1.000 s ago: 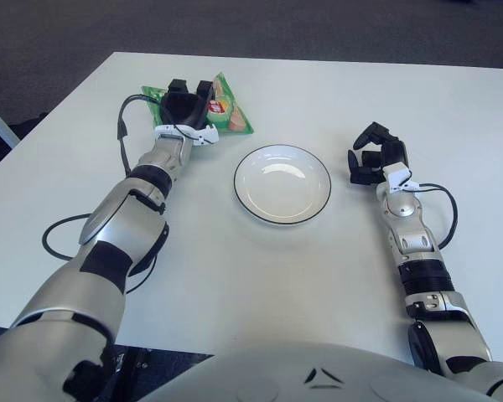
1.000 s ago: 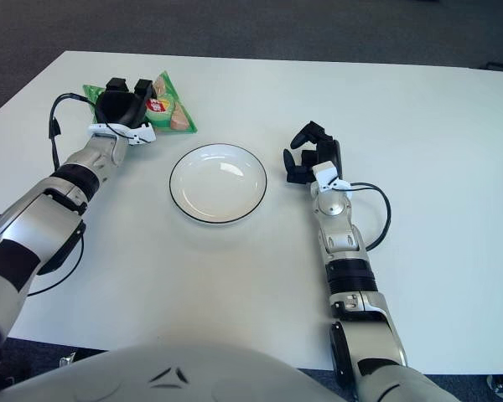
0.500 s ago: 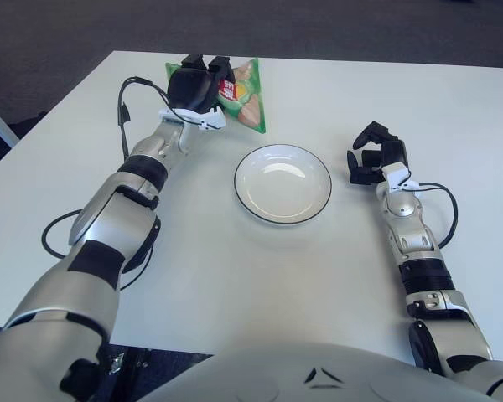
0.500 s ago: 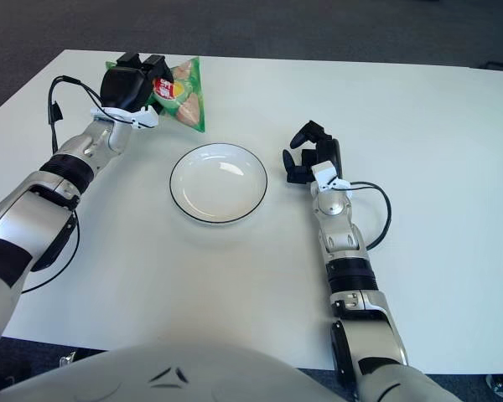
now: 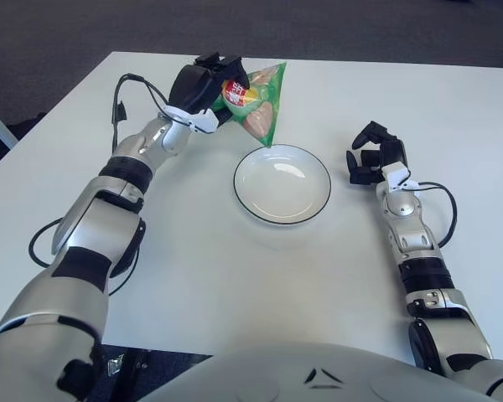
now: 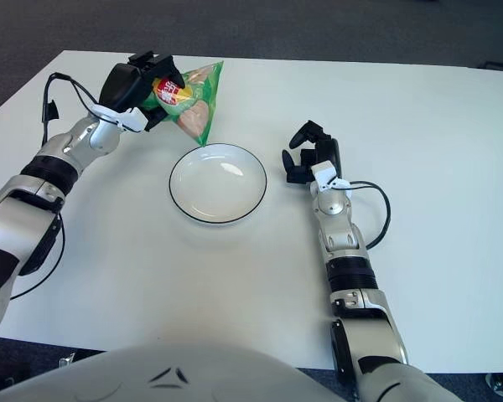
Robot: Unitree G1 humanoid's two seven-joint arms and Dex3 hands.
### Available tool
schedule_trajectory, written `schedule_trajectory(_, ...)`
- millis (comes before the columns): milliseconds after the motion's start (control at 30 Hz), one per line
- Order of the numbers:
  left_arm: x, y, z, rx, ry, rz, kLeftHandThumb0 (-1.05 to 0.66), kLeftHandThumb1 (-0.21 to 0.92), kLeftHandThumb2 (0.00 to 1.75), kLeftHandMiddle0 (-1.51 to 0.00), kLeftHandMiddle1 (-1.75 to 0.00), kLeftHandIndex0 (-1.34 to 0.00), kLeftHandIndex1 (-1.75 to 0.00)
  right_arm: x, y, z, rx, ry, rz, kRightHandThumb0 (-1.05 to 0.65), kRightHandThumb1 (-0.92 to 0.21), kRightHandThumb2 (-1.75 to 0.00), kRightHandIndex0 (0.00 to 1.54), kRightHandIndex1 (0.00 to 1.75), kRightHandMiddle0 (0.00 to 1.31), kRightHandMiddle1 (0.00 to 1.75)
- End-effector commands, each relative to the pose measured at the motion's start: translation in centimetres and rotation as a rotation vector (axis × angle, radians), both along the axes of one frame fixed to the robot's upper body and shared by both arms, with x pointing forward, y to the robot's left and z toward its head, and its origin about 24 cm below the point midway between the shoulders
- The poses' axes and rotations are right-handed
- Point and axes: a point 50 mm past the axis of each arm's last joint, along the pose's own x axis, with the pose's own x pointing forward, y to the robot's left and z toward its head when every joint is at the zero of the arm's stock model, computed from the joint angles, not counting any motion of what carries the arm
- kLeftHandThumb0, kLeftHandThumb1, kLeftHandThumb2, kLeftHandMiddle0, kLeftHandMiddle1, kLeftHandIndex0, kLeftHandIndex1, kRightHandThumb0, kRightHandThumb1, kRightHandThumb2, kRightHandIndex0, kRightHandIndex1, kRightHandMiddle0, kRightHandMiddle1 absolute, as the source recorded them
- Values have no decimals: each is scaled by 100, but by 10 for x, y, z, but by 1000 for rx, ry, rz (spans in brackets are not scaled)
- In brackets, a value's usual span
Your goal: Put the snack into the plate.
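My left hand [image 5: 208, 84] is shut on a green snack bag [image 5: 257, 102] with a red label and holds it in the air, just above and beyond the far-left rim of the plate. The bag hangs tilted, its lower corner pointing down at the rim. The white plate [image 5: 282, 183] with a dark rim sits empty in the middle of the white table. My right hand [image 5: 373, 159] rests on the table to the right of the plate, fingers loosely curled and holding nothing.
Black cables run along my left forearm [image 5: 124, 100] and loop beside my right forearm [image 5: 444, 209]. The white table [image 5: 260, 276] has its far edge against dark floor and its left edge near my left elbow.
My left hand has lifted the snack bag off the table and carried it right and toward the plate. The right hand has not moved.
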Motion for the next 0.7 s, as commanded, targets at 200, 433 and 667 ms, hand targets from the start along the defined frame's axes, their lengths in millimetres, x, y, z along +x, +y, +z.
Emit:
schedule_trajectory(200,-10,-1,16,-63,-47,-79,54,14,153,-75,-175,-101,-175,-15,-4,-39,-14,152,-27,-52,-22,-143,133,175,70,175)
schedule_trajectory(433,-23,-7,19,-70,-74,-165,54,14,153,-75,-175,-101,-175,-15,-4,-39,-1,161,-26,-52,-22,-143,133,175,69,175)
schedule_trajectory(667,-46,-16,24,-64,-107,-295,54,14,153,-75,-175,-102,-175,-14,-4,-39,5,163,-33,-52,-23,-142,134,175,68,175)
